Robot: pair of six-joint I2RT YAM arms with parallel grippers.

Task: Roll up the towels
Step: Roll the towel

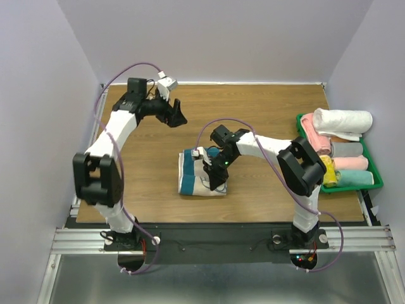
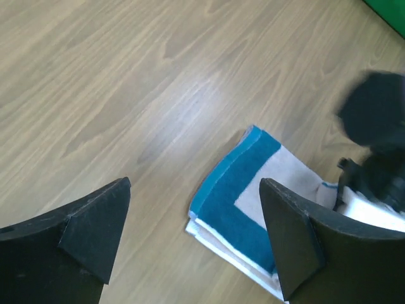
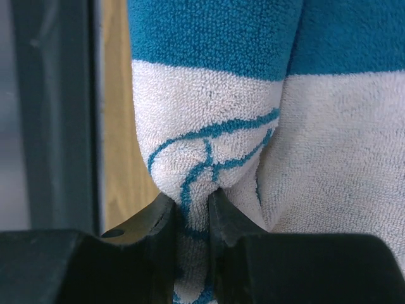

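Presently, your towel lies folded in several layers on the table, near its middle and somewhat toward the near edge. From the left wrist view, the towel shows a teal band bent in an L around a cream panel, and the stacked edges are visible at its near corner. In the right wrist view the towel fills the middle and right of the frame, with a teal strip across the top and cream terry below carrying thin teal outline strokes.

Your right gripper sits on the right half of the towel. Up close, the right gripper is clamped on a raised fold of the cream cloth. Its jaws are almost together, with only the pinched terry between them.

Your left gripper is raised over the far left part of the table, well apart from the towel. Through its own camera, the left gripper is spread wide and has nothing in its grasp. Bare wood and the towel's corner show below the gap.

At the right edge of the table stands a green tray. It holds rolled cloths in white, pink, grey, cream and yellow, packed side by side.
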